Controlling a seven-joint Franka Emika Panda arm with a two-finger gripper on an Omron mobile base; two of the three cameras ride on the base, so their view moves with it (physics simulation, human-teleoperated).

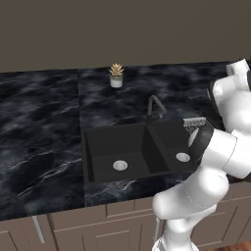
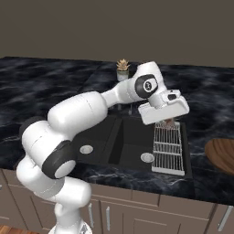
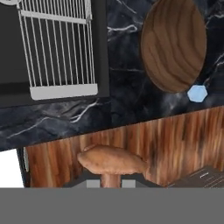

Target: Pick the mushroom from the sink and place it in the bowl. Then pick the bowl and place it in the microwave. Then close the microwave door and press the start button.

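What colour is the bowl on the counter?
Warm brown with wood grain; the bowl shows best in the hand view.

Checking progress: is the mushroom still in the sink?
Out. The gripper holds the mushroom above the sink, not yet in the bowl.

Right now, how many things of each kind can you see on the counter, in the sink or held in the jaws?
Mushroom, held in the jaws: 1
Wooden bowl: 1
Potted plant: 1
Wire rack in the sink: 1
Small pale blue hexagon beside the bowl: 1
Total: 5
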